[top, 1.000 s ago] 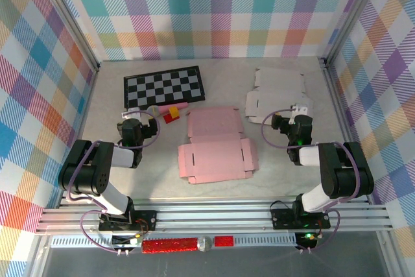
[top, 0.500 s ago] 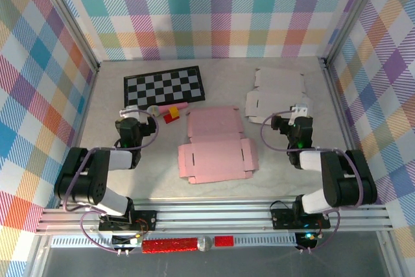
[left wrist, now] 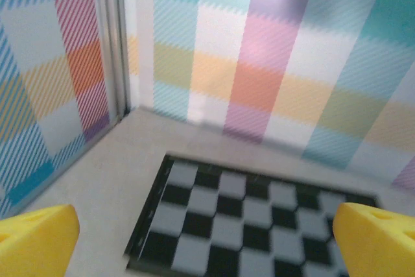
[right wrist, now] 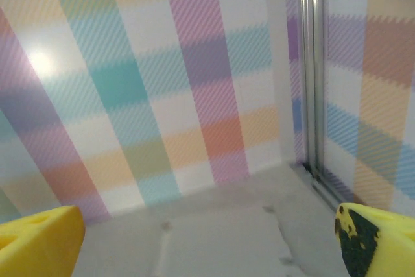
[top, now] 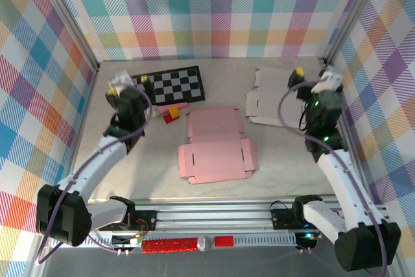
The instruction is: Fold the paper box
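- Paper box [top: 217, 144]: one pink sheet, lying flat and unfolded at the centre of the worktop [top: 285, 160]. Neither tool touches it.
- A second flat sheet, white [top: 275, 95], lies at about 1 o'clock from the pink one. The two are apart.
- One checkered mat [top: 165, 84], black and white, lies at 11 o'clock from the pink sheet.
- Three small pieces lie between the mat and the pink sheet: a pink stick [top: 174, 106], a red block [top: 175, 113] and a yellow block [top: 168, 119]. They sit close together.
- Any print on the sheets or pieces is too small for me to read.
- My left tool [top: 128, 85] is at 10 o'clock from the pink sheet, by the near left corner of the mat. Its yellow pads are spread wide, with nothing between them.
- My right tool [top: 313, 74] is at 2 o'clock, over the right edge of the white sheet. It is spread wide too and carries nothing.
- Count: two arms, two tools, two sheets, one mat, three small pieces.
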### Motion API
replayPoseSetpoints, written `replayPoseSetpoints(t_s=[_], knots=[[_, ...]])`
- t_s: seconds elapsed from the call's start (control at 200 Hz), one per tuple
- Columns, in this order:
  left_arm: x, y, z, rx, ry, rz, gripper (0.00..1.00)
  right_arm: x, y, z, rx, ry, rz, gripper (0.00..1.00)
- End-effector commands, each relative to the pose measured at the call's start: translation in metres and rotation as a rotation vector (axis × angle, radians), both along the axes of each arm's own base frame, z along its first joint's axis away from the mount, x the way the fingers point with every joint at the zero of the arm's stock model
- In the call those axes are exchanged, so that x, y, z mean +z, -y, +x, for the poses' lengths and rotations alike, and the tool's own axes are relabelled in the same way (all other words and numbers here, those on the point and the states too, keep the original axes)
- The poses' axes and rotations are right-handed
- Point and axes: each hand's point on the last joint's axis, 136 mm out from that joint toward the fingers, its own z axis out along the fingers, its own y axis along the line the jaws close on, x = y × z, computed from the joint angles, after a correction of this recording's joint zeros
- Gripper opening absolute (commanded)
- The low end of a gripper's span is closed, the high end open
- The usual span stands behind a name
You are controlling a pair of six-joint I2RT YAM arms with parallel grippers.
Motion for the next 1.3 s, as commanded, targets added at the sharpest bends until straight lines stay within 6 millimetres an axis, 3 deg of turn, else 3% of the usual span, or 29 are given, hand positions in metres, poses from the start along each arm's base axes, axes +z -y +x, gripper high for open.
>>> replayPoseSetpoints(t_s=[0.0,0.02,0.07,0.15,0.29,0.455,0.645,0.75,0.95,1.18,1.295], knots=[[-0.048,-0.011,-0.029,0.098,-0.339,-0.23,1.0,-0.034,0.005,-0.031,-0.069,-0.312,0.322,0.99],[-0.055,0.0,-0.023,0.039,-0.365,-0.272,1.0,-0.037,0.0,-0.029,-0.034,-0.331,0.34,0.99],[-0.069,0.022,-0.017,-0.059,-0.42,-0.347,0.87,-0.042,-0.022,-0.025,0.106,-0.366,0.39,0.99],[-0.087,0.056,-0.021,-0.168,-0.489,-0.441,0.74,-0.061,-0.047,-0.027,0.214,-0.473,0.479,0.99],[-0.126,0.101,-0.057,-0.274,-0.654,-0.53,0.65,-0.121,-0.078,-0.043,0.277,-0.8,0.587,1.0],[-0.181,0.153,-0.108,-0.42,-0.878,-0.571,0.51,-0.188,-0.112,-0.068,0.447,-1.063,0.617,0.87],[-0.215,0.194,-0.132,-0.532,-1.001,-0.621,0.47,-0.253,-0.131,-0.074,0.589,-1.256,0.609,0.85],[-0.232,0.201,-0.135,-0.531,-1.062,-0.616,0.42,-0.28,-0.134,-0.065,0.622,-1.274,0.604,0.85],[-0.253,0.19,-0.14,-0.468,-1.132,-0.565,0.33,-0.311,-0.143,-0.048,0.672,-1.283,0.633,0.82],[-0.264,0.17,-0.142,-0.41,-1.159,-0.58,0.3,-0.331,-0.148,-0.041,0.7,-1.292,0.652,0.81],[-0.264,0.165,-0.14,-0.401,-1.154,-0.595,0.3,-0.329,-0.153,-0.035,0.734,-1.275,0.661,0.81]])
